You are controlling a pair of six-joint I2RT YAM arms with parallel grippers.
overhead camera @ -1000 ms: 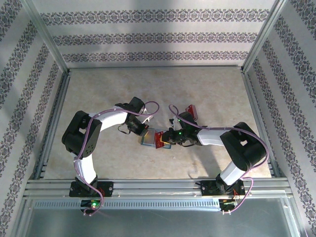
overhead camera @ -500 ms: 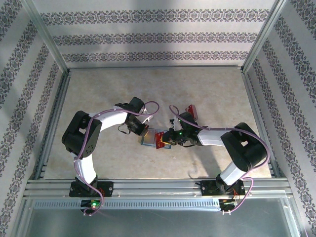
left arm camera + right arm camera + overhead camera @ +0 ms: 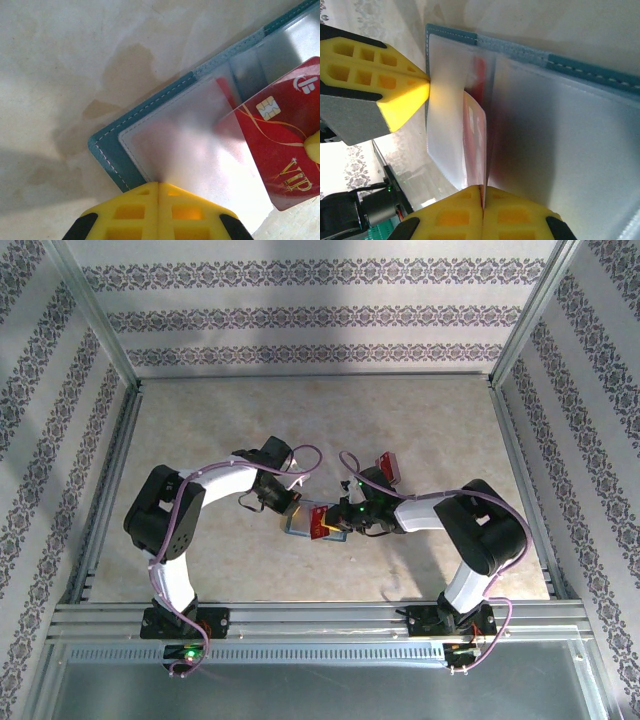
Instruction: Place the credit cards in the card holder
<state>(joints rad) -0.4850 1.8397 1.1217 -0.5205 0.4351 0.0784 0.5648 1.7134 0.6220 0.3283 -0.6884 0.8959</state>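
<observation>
While the left gripper [image 3: 289, 508] has kept its station, the right gripper [image 3: 340, 517] has moved leftward over the past second. Its elbow has swung in, carrying the red VIP card [image 3: 320, 524] further over the card holder [image 3: 298, 525]. The holder lies open near the middle of the worktop [image 3: 400, 410], somewhat toward the near edge.

Right gripper [image 3: 482, 189]: jaws fully closed on the trailing edge of the red VIP card [image 3: 476, 135], which stands edge-on between two see-through leaves. In the left wrist view the card's [image 3: 282, 160] leading corner sits under the frosted pocket leaf [image 3: 190, 140], with most of its face still outside. Judgement: insertion is under way but not complete, and the advance brings the card nearer to seating.

Left gripper [image 3: 158, 186]: jaws closed, the tips meeting on the outer, stitched edge of that pocket leaf. It appears to steady the holder for the incoming card. The right wrist view shows the same tip [image 3: 422, 87] against the leaf's edge.

Container contents: the card holder [image 3: 107, 150] rests teal cover down, pockets upward. A red strip [image 3: 226, 92] shows through the plastic at the spine side. It is probably a card already lodged, though the blur prevents confirmation. No other content can be made out.

Beyond the holder, toward the far right of it, a spare red card [image 3: 384, 464] waits on the worktop, apart from both grippers. Judgement: at least that card remains to be loaded.
</observation>
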